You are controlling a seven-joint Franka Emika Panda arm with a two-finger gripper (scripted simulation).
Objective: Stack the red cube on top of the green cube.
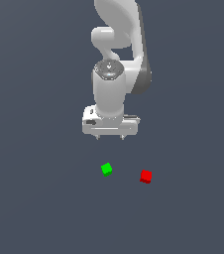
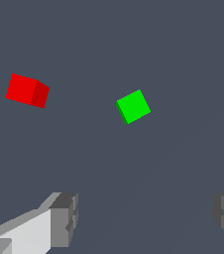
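The red cube (image 1: 145,176) lies on the dark grey floor at the exterior view's right. The green cube (image 1: 106,169) lies a short way to its left, apart from it. My gripper (image 1: 109,137) hangs above and behind both cubes, closer to the green one, open and empty. In the wrist view the red cube (image 2: 27,91) and the green cube (image 2: 133,106) both show beyond my gripper (image 2: 146,218), whose two fingertips (image 2: 64,218) stand wide apart with nothing between them.
The white arm (image 1: 119,59) rises behind the gripper. The flat dark grey floor (image 1: 44,208) spreads all around the cubes.
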